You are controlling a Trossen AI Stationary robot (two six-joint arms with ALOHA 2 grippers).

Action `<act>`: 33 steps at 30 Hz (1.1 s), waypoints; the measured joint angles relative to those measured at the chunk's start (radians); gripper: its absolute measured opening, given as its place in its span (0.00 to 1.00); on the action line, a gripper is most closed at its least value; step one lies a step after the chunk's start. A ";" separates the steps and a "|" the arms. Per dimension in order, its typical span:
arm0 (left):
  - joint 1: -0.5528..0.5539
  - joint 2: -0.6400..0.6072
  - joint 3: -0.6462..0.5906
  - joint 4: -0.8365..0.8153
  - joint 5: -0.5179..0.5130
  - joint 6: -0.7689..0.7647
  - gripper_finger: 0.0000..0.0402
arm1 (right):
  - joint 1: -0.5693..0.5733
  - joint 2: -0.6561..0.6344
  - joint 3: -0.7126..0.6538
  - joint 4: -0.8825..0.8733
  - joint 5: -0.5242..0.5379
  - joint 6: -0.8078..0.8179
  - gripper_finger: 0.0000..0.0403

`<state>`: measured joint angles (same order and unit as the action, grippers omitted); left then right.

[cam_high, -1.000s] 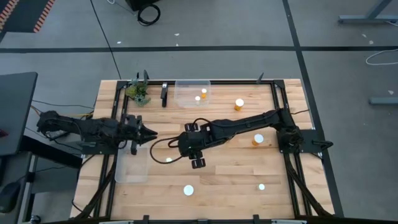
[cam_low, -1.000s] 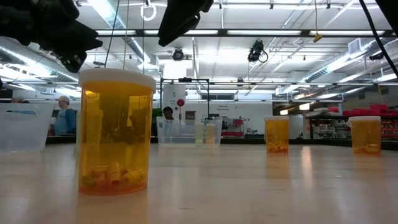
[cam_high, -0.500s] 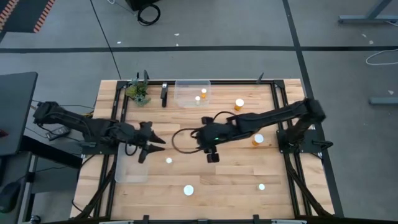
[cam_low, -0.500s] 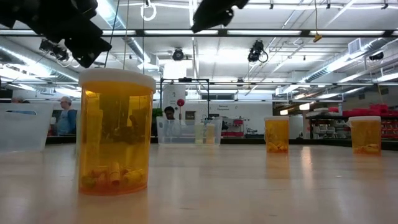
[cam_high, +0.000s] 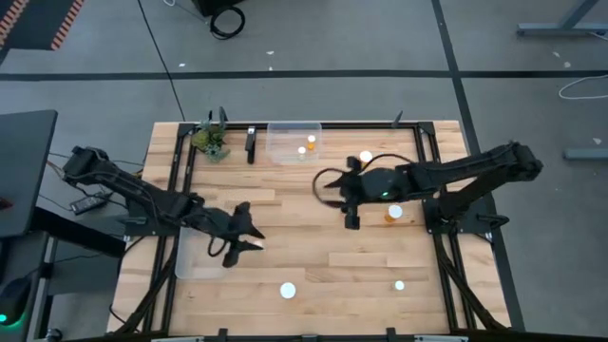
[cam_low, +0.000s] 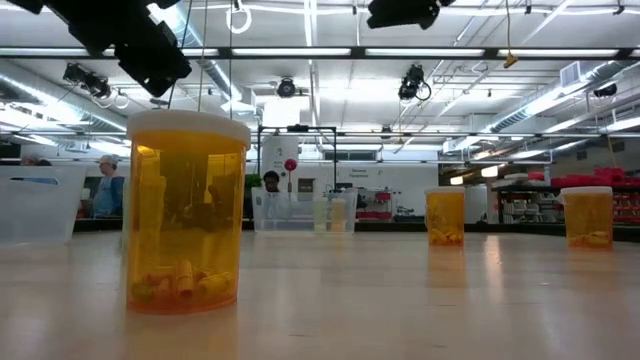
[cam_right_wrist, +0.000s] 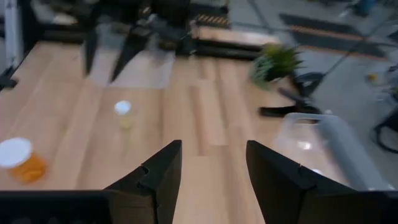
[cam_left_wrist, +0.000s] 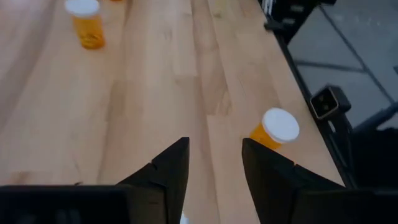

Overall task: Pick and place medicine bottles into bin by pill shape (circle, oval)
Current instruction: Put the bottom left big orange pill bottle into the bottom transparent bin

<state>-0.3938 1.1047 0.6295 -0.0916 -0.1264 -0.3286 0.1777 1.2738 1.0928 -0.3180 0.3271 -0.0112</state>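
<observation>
Amber cylindrical bottles (cam_low: 187,212), round white caps, pale wooden table (cam_high: 323,256).

plant (cam_high: 210,141) | black clamp (cam_high: 251,145) | wooden table (cam_high: 332,266) | cable coil (cam_high: 227,21)

The wooden table (cam_high: 313,256) bears scattered medicine bottles (cam_high: 288,290), two clear bins (cam_high: 294,142) (one left) and a plant (cam_high: 210,141).

High view: overhead, straight down, far, whole table (cam_high: 313,242) plus surrounding floor. Low view: table-top height, level across wood into room; nearest bottle (cam_low: 187,212) very close, fills over half the frame height. Left wrist view: looks down past own fingers (cam_left_wrist: 169,168) at table edge, close. Right wrist view: faces across table toward plant (cam_right_wrist: 278,61), left gripper (cam_right_wrist: 111,53) probably opposite; overlap with high view.
</observation>
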 joint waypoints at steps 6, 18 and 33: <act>-0.051 0.164 0.176 -0.179 -0.006 0.002 0.39 | 0.001 -0.111 -0.096 0.105 0.044 -0.038 0.46; -0.112 0.471 0.520 -0.486 -0.010 0.034 0.56 | -0.005 -0.265 -0.224 0.243 0.087 -0.032 0.46; -0.142 0.744 0.817 -0.724 0.062 0.051 0.70 | 0.002 -0.249 -0.224 0.242 0.080 -0.030 0.46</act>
<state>-0.5356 1.8488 1.4460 -0.8153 -0.0641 -0.2777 0.1799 1.0248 0.8688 -0.0757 0.4073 -0.0408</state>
